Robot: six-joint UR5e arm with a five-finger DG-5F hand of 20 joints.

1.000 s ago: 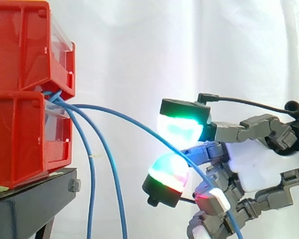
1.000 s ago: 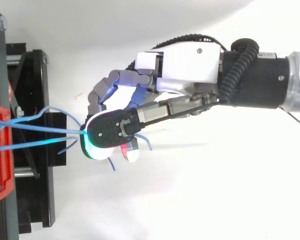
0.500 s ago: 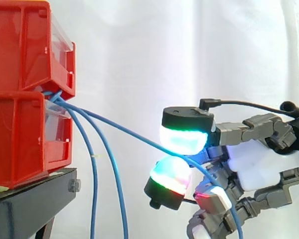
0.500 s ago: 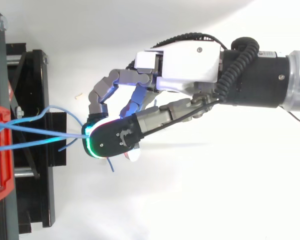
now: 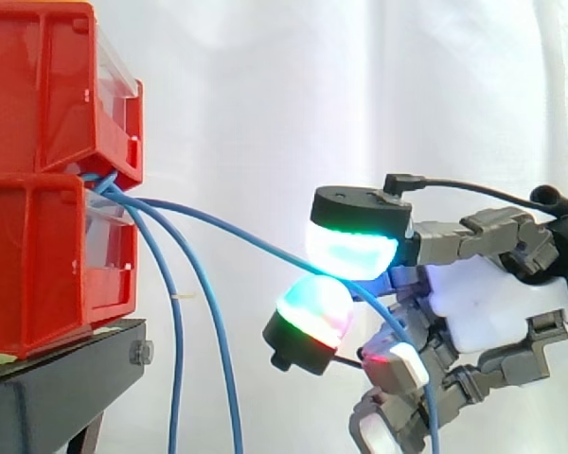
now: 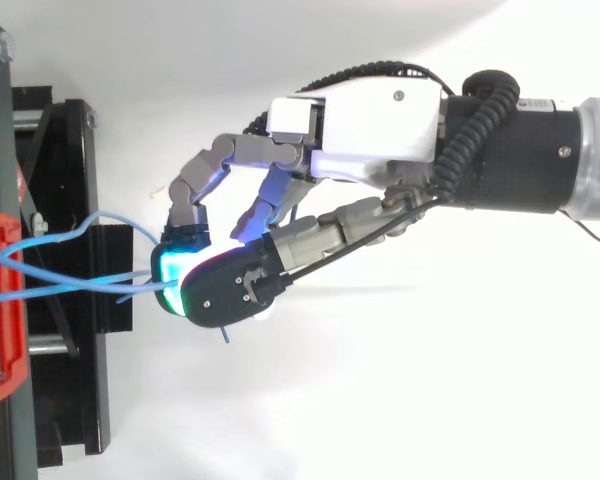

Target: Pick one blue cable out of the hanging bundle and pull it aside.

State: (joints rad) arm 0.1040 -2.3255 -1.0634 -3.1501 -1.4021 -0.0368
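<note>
My hand (image 5: 483, 303) comes in from the right, its curled fingers pinching one thin blue cable (image 5: 227, 225) between two glowing fingertips (image 5: 352, 251). The cable arcs from the stacked red plastic bins (image 5: 38, 255) on the black metal stand (image 5: 47, 397) across to my hand, then drops past my palm. Two other blue cables (image 5: 175, 331) hang beside the bins, apart from my hand.

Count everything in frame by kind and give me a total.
Blue cables: 3
Red bins: 2
Black stand: 1
Hand: 1, pinching one blue cable
Total: 7
</note>
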